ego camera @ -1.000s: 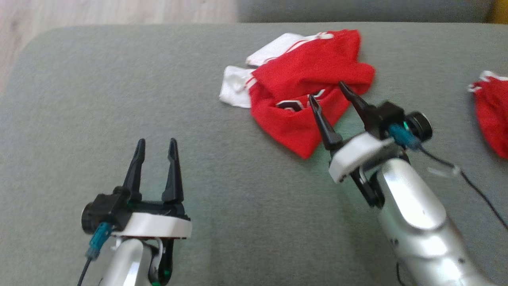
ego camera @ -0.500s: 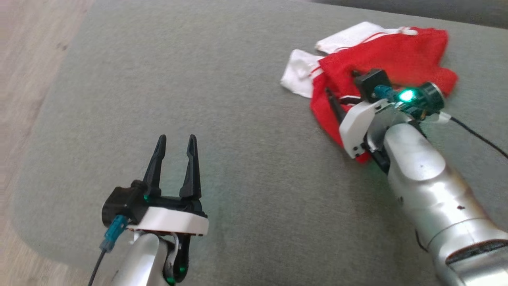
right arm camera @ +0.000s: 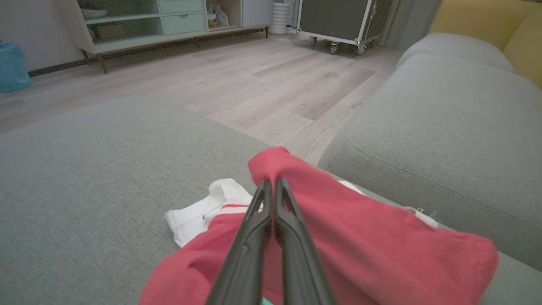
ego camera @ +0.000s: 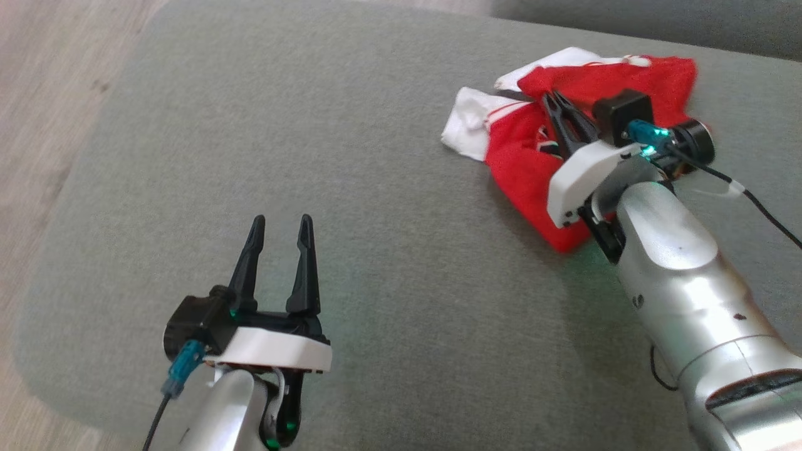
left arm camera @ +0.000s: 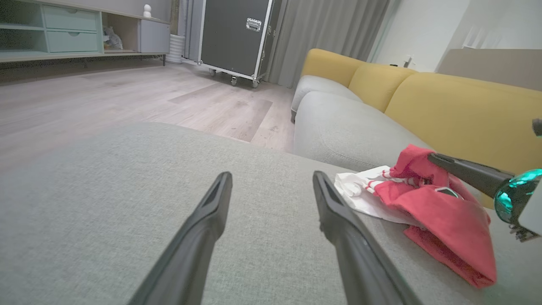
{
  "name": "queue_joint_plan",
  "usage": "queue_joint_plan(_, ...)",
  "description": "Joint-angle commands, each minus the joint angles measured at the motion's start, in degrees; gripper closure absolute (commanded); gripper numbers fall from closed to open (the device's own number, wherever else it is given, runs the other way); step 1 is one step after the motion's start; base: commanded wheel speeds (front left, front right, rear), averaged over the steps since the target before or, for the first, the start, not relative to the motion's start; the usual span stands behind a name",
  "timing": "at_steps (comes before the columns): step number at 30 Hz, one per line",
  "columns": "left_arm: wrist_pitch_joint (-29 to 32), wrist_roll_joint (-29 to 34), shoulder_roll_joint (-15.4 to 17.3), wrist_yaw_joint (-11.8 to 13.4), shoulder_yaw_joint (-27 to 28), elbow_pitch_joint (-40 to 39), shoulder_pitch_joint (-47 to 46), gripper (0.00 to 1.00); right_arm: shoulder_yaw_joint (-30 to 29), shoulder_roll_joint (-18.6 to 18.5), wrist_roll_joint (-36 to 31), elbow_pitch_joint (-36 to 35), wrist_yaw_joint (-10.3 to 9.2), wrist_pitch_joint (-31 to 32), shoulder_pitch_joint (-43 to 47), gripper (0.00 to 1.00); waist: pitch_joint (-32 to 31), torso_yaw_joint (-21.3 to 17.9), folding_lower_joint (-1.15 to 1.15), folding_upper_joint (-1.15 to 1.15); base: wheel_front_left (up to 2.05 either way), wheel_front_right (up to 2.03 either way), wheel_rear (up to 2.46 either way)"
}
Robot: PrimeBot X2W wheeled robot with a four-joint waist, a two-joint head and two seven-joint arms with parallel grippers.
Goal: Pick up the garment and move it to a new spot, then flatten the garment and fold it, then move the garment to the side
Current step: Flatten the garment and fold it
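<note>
The garment point(ego camera: 532, 169) is a crumpled red top with white sleeves, lying on the grey cushion at the upper right of the head view. My right gripper point(ego camera: 550, 99) is shut on a raised red fold of it; in the right wrist view the pinched fold point(right arm camera: 275, 167) peaks just past the closed fingertips point(right arm camera: 271, 186). My left gripper point(ego camera: 281, 224) stands open over bare cushion at the lower left, well apart from the garment point(left arm camera: 427, 203), with nothing between its fingers point(left arm camera: 211, 207).
The grey cushion point(ego camera: 351, 207) ends at a rounded edge on the left, with wooden floor point(ego camera: 37, 94) beyond. A second grey seat point(right arm camera: 440, 127) and yellow backrests point(left arm camera: 457, 114) lie behind the garment. A wheeled black case point(left arm camera: 237, 38) and shelving stand far off.
My right gripper has closed on the red fabric, pinching a fold of it. The head camera has swung, shifting the whole picture. The left gripper stays open.
</note>
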Motion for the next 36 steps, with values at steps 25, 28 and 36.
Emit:
queue_joint_plan(25, -0.45, 3.58, 0.28, 0.28, 6.59, -3.05, 4.93, 0.0, -6.39, 1.04, 14.66, 0.82, -0.05, -2.3, -5.06, 1.0, -8.99, -9.54, 0.0, 0.0, 0.0, 0.0, 0.0)
queue_joint_plan(28, -0.45, 3.55, 0.28, 0.1, 6.33, -3.11, 4.75, 0.0, -10.7, 0.16, 9.95, 6.17, -0.05, -2.72, -4.48, 1.0, -8.49, -9.93, 0.0, 0.0, 0.0, 0.0, 0.0)
queue_joint_plan(36, -0.45, 3.7, 0.28, -0.14, 6.34, -3.04, 4.17, 0.0, -16.83, -0.12, 1.17, 7.17, -0.05, -4.3, -4.22, 0.0, -8.02, -11.61, 0.0, 0.0, 0.0, 0.0, 0.0)
